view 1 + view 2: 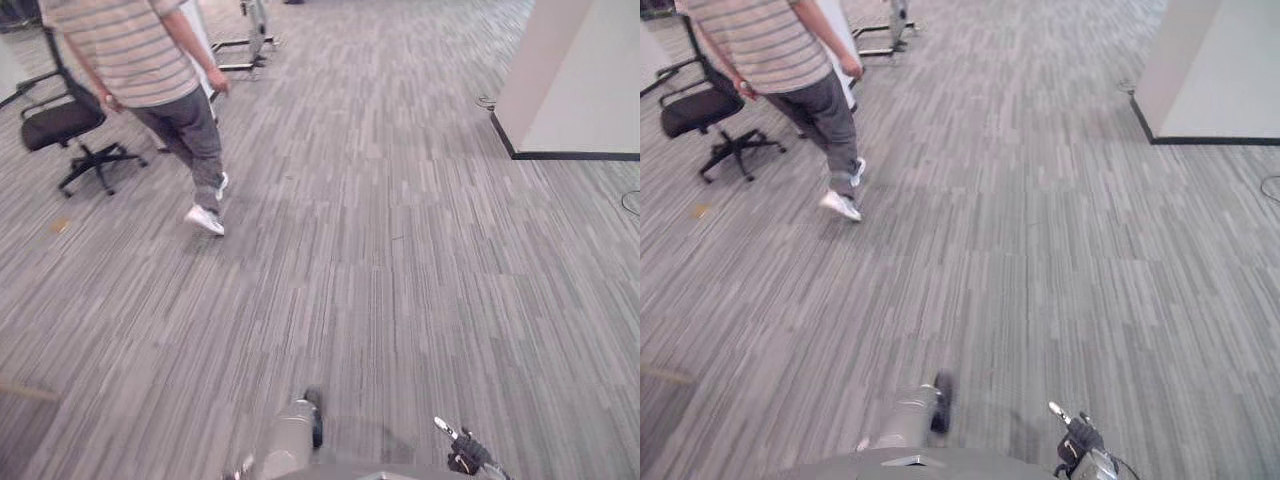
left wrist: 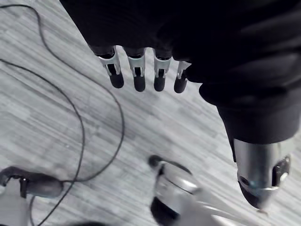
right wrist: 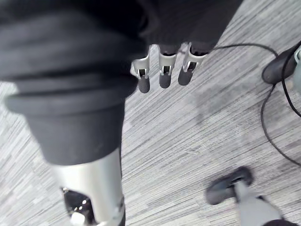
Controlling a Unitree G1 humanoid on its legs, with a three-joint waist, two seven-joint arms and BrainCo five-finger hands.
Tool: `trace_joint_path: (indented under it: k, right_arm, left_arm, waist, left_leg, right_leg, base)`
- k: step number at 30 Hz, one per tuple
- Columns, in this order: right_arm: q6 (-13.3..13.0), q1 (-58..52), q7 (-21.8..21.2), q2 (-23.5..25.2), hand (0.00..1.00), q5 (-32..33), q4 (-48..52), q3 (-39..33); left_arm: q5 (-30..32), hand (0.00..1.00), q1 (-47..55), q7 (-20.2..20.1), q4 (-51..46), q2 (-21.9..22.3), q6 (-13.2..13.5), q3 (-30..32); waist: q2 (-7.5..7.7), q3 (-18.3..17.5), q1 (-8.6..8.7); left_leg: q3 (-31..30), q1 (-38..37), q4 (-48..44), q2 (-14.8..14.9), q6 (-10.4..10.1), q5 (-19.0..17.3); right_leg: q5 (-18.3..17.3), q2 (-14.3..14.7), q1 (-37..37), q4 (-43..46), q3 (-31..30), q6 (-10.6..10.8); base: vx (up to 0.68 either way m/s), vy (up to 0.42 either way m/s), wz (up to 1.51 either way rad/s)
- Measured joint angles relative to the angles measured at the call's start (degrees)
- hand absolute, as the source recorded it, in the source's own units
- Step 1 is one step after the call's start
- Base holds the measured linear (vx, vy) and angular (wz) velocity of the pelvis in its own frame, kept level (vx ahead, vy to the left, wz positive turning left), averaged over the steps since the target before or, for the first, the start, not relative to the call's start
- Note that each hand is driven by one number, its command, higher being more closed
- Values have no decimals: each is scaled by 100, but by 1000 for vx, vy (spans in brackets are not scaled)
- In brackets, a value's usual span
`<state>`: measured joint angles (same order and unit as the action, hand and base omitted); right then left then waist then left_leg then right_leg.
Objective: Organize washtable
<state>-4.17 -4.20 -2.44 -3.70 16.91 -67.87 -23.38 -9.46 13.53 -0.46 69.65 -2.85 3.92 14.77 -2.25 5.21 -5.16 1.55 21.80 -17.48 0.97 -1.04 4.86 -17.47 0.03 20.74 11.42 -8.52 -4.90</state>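
My left hand point(image 2: 137, 70) hangs over grey striped carpet point(image 2: 56, 122), its fingers straight and relaxed and the thumb point(image 2: 256, 174) apart, with nothing in it. My right hand point(image 3: 164, 70) hangs the same way over the carpet point(image 3: 188, 141), fingers loose, thumb point(image 3: 89, 188) to the side, holding nothing. In the eye views a wide stretch of the same carpet point(image 1: 400, 250) lies ahead of me.
A person in a striped shirt point(image 1: 160, 70) walks away at the far left. A black office chair point(image 1: 65, 125) stands beside them. A metal stand base point(image 1: 245, 45) sits further back. A white wall corner with a dark baseboard point(image 1: 570, 90) juts in at the far right.
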Motion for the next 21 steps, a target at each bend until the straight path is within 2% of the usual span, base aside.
trace_joint_path:
  k: [1, 2, 3, 4, 5, 6, 7, 8, 9, 10, 11, 12, 13, 14, 15, 16, 17, 18, 19, 20, 21]
  right_arm:
    - [-5, -107, -11, 54, 0, -2, -32, 66]
    - [0, -268, -62, 53, 0, -19, -197, 5]
    - [47, -304, -61, 62, 0, -26, -281, -310]
    - [55, -375, -58, 74, 0, -28, -280, -443]
    - [60, -494, -83, 47, 0, -30, -303, -404]
    - [64, -517, -107, 30, 0, -29, -305, -401]
    - [69, -636, -139, 31, 0, -30, -217, -449]
    - [67, -720, -180, 23, 0, -30, -132, -588]
    - [58, -753, -184, -4, 0, -32, -131, -611]
    - [60, -818, -186, 12, 0, -33, -130, -622]
    - [70, -866, -182, 41, 0, -32, -134, -581]
    - [71, -952, -152, 115, 0, -10, -133, -559]
    - [78, -954, -135, 137, 0, -18, -143, -536]
    - [111, -945, -110, 195, 0, -18, -158, -514]
    - [117, -969, -103, 163, 0, -4, -171, -489]
    - [114, -1014, -71, 113, 0, -11, -145, -451]
    - [113, -986, -61, 80, 0, -11, -127, -480]
    - [121, -917, -44, 36, 0, -24, 2, -557]
    - [117, -845, -39, -48, 0, -14, 96, -548]
    - [113, -751, -27, -91, 0, -14, 91, -547]
    - [115, -606, -12, -88, 0, 3, 60, -536]
  left_arm:
    - [33, 0, 76, -43, 7, -89, -6, 84]
    - [115, 0, 137, -35, 1, -218, 4, 152]
    - [136, 0, 111, -7, -5, -290, -7, 225]
    - [136, 0, 75, 2, -3, -292, -18, 243]
    - [144, 0, 46, -4, -5, -400, -49, 80]
    - [143, 0, 4, -5, -14, -401, -63, 27]
    - [143, 0, -118, -7, -94, -345, -84, -190]
    - [187, 0, -239, -19, -185, -337, -68, -379]
    - [185, 0, -348, -14, -242, -322, -46, -438]
    - [168, 0, -619, 3, -269, -300, -7, -503]
    - [127, 0, -734, 16, -321, -276, 28, -515]
    - [89, 0, -949, 51, -521, -154, 98, -553]
    - [90, 0, -1027, 57, -583, -139, 128, -603]
    - [96, 0, -1126, 56, -634, -123, 141, -658]
    - [100, 0, -1121, 50, -615, 16, 139, -676]
    - [103, 0, -1120, 34, -599, 227, 134, -604]
    - [109, 0, -1110, 8, -610, 345, 127, -522]
    - [124, 0, -1133, -15, -645, 428, 127, -244]
    - [129, 0, -1118, -9, -641, 463, 128, 106]
    - [127, 0, -1116, 2, -575, 414, 126, 129]
    - [101, 0, -1108, 1, -541, 282, 113, 91]
  waist:
    - [170, -118, 18]
    - [459, -271, 21]
    - [648, -206, 18]
    - [714, -164, 78]
    - [678, -68, 264]
    - [667, -65, 327]
    - [478, -27, 426]
    - [193, -5, 504]
    - [118, 13, 523]
    - [-5, 30, 578]
    - [11, 33, 601]
    - [104, 43, 633]
    - [180, 35, 661]
    - [314, -8, 743]
    - [238, -88, 862]
    - [142, -172, 895]
    - [32, -185, 853]
    - [-74, -174, 760]
    - [-152, -131, 758]
    - [-193, -32, 751]
    - [-243, 51, 638]
  left_leg:
    - [98, 3, -115, -127, 141, -131]
    - [241, -9, -397, -358, 311, -560]
    - [299, -246, -580, -669, 479, -940]
    - [256, -466, -567, -821, 584, -1046]
    - [80, -1087, -412, -1049, 730, -1293]
    - [-6, -1377, -311, -1072, 742, -1353]
    - [-264, -1900, -44, -1014, 837, -1529]
    - [-455, -2349, 194, -808, 846, -1708]
    - [-540, -2554, 296, -694, 868, -1778]
    - [-746, -2908, 438, -525, 874, -1982]
    - [-838, -3075, 516, -462, 846, -2087]
    - [-1045, -3470, 698, -335, 829, -2371]
    - [-1137, -3615, 767, -319, 811, -2488]
    - [-1333, -3890, 958, -307, 861, -2669]
    - [-1531, -4108, 1043, -114, 930, -2721]
    - [-1638, -4016, 404, 45, 779, -2644]
    - [-1652, -3865, -126, 126, 668, -2583]
    - [-1703, -3374, -1530, 130, -104, -2104]
    - [-1871, -2754, -3132, 34, -867, -942]
    - [-1872, -2310, -4314, 8, -1134, -612]
    - [-1618, -1950, -5184, 38, -986, -638]
  right_leg:
    - [29, -169, -176, 403, -8, 55]
    - [135, -332, -701, 1732, -148, 293]
    - [814, -400, -1194, 3176, -332, 921]
    - [1560, -397, -1388, 3795, -387, 1153]
    - [2362, -392, -1921, 5127, -248, 1220]
    - [2162, -409, -2168, 5511, -63, 1042]
    - [1463, -401, -2682, 5789, 361, 614]
    - [911, -257, -3177, 5485, 657, 553]
    - [694, -180, -3373, 5104, 775, 568]
    - [497, -118, -3746, 4181, 934, 639]
    - [511, -139, -3899, 3644, 1004, 658]
    - [829, -256, -4120, 1938, 1189, 913]
    - [1050, -323, -4161, 1161, 1216, 1028]
    - [1492, -482, -4331, 387, 1230, 1229]
    - [1897, -391, -4423, 809, 1371, 1037]
    - [1849, -205, -4452, 1240, 1485, 542]
    - [1675, -97, -4361, 1311, 1559, 437]
    - [1408, 146, -4107, 1337, 1569, 232]
    - [1132, 376, -3696, 1217, 1524, 64]
    - [996, 576, -3278, 1055, 1531, -63]
    - [889, 730, -2777, 889, 1411, -189]
  base:
    - [664, 66, -7]
    - [646, 66, 18]
    - [612, 31, 27]
    - [754, -47, 54]
    - [706, -120, 53]
    - [861, -128, 59]
    - [477, -65, 45]
    - [288, -23, 48]
    - [-14, 16, 60]
    - [72, -46, 59]
    - [445, -250, 82]
    - [604, -330, 64]
    - [793, -503, 80]
    - [742, -520, 76]
    - [968, -664, 84]
    - [838, -510, 45]
    - [798, -478, 2]
    - [622, -407, -28]
    - [555, -406, -32]
    - [386, -264, -44]
    - [253, -145, -62]
